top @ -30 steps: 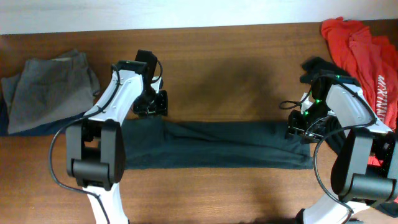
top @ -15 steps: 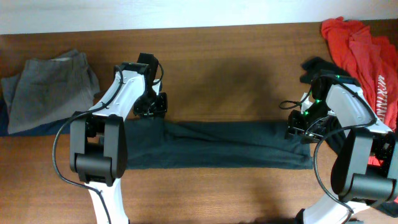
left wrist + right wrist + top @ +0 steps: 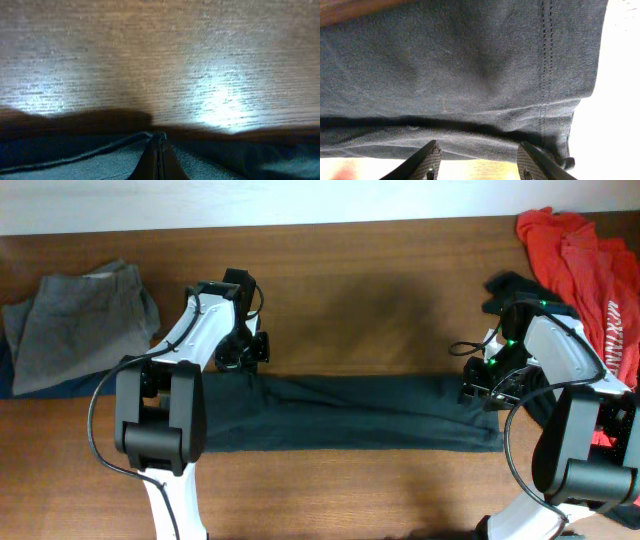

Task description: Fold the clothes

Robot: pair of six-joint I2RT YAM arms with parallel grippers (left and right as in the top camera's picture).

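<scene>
The black T-shirt (image 3: 350, 412) lies on the wooden table (image 3: 380, 290) folded into a long, narrow band that runs from side to side between the two arms, nearer the front edge than the back; the left gripper (image 3: 243, 358) sits at the band's far-left upper edge, and the left wrist view shows its fingers (image 3: 158, 150) pressed flat together with no gap, clamped on that edge, a thin ridge of hem drawn up to their tips and dark cloth (image 3: 65, 160) lying on both sides of them, bare wood (image 3: 175, 60) beyond; the right gripper (image 3: 478, 392) is at the band's right end, and in the right wrist view (image 3: 482, 161) its two fingers (image 3: 427, 162) stand well apart, the shirt (image 3: 470, 65) spread flat in front of them with a double-stitched hem near its right edge; whether the pads touch the cloth cannot be told, but they grip nothing; the area to the right of the fabric in that view is washed out white; grey trousers (image 3: 80, 325) lie in a heap at the table's left end, well apart from the band, and a red shirt (image 3: 580, 270) with white lettering is bunched at the far right corner, behind the right arm.
</scene>
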